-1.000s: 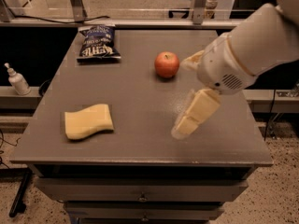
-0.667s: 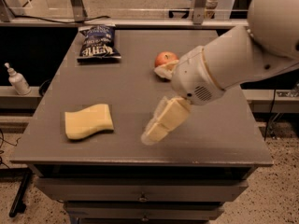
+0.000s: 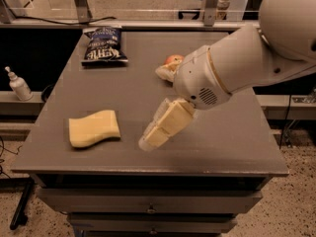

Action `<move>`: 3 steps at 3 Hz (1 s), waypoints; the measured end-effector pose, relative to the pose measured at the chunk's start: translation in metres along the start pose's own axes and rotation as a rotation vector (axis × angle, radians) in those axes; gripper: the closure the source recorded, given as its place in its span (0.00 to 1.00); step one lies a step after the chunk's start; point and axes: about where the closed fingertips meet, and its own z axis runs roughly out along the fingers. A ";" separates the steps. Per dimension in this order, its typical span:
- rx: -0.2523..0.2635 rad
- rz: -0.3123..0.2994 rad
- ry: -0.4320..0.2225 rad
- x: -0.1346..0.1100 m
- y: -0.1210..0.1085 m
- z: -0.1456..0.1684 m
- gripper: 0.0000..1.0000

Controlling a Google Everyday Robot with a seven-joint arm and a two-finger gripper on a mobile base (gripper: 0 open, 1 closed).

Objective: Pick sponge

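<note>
Sponge (image 3: 94,128): pale yellow. Gripper (image 3: 149,141), near centre of table: pale yellow. Table (image 3: 123,93): dark grey. Chip bag (image 3: 103,44): dark blue, white lettering. Apple (image 3: 173,60): red.

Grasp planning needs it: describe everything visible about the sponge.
The sponge is a pale yellow, flat block that looks like soft foam, with wavy, curved edges and a thin side showing along its front. It lies flat on the grey table, near the front-left corner, with its long side running across the view. Nothing rests on it, and only the tabletop touches it. The gripper hangs low to its right, apart from it, with a bare strip of table between them.
</note>
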 end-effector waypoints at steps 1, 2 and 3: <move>0.003 -0.043 -0.004 0.001 0.002 0.007 0.00; -0.019 -0.091 -0.032 0.004 0.003 0.041 0.00; -0.035 -0.106 -0.057 0.010 -0.002 0.083 0.00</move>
